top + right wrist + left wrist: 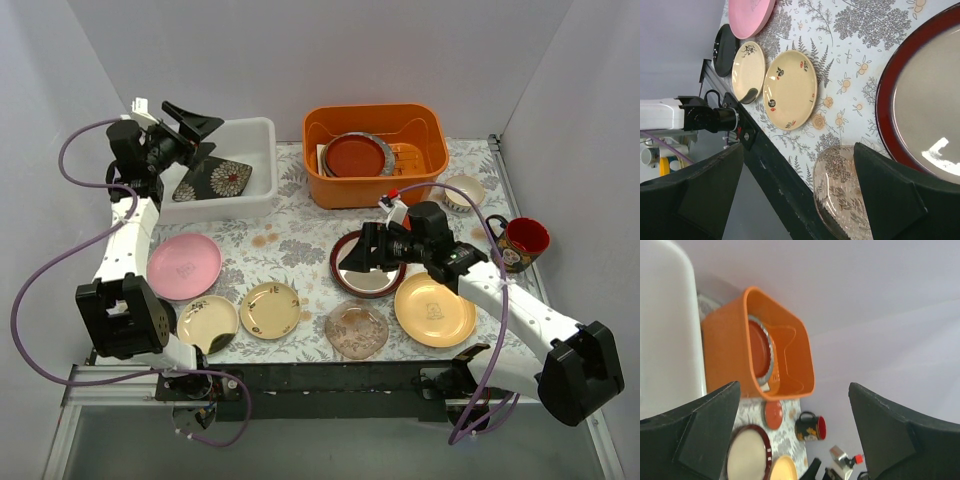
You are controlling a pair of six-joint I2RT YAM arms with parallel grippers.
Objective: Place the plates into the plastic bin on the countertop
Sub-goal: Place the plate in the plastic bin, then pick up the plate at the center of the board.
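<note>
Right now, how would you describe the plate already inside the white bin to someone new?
Find the white plastic bin at the far left of the countertop, beside the orange tub. One plate lies inside. Unlike the round plates outside, it is black, square, with pale flowers.

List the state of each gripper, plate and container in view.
left gripper: open, empty, over the plastic bin
right gripper: open, empty, over the dark-rimmed plate
plastic bin: holds one plate
black square floral plate: in bin, tilted
dark-rimmed plate: flat on countertop, ungripped
pink plate: flat on countertop
cream floral plate: flat on countertop
gold plate: flat on countertop
clear glass plate: flat on countertop
red mug: upright
orange tub: holds dishes
</note>
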